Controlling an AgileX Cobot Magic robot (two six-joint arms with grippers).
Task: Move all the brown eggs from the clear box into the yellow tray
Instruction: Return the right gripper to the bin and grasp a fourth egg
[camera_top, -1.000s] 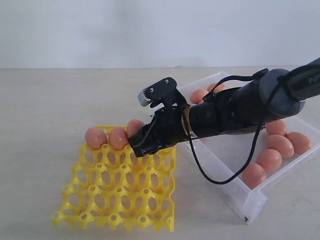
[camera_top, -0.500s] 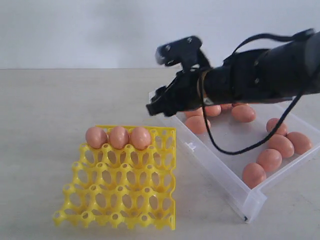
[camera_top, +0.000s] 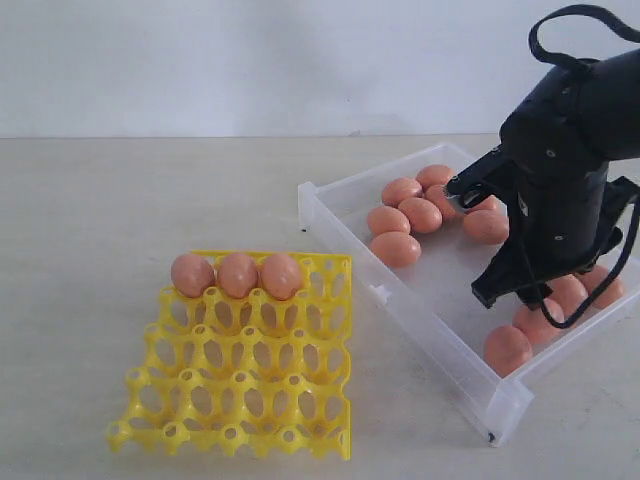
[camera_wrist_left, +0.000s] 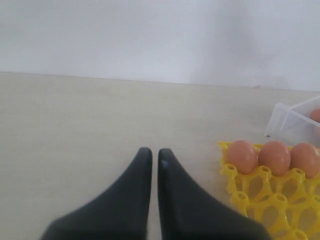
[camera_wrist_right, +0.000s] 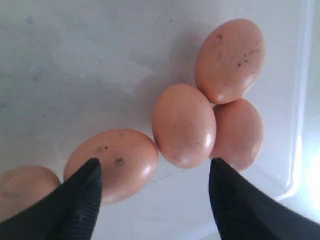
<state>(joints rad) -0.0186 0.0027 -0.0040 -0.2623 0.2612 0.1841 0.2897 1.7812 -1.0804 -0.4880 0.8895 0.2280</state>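
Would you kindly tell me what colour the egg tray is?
The egg tray is bright yellow throughout; the exterior view shows it best.

We see a pale beige table (camera_top: 100, 220) bearing two things: the clear box (camera_top: 430, 340) directly beneath our right gripper (camera_wrist_right: 155, 172), and the yellow tray (camera_top: 240, 380) right beside it, near our left gripper (camera_wrist_left: 151, 152).

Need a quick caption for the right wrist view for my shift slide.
Right gripper, jaws open, poised over a cluster of brown eggs lying on the clear box floor.
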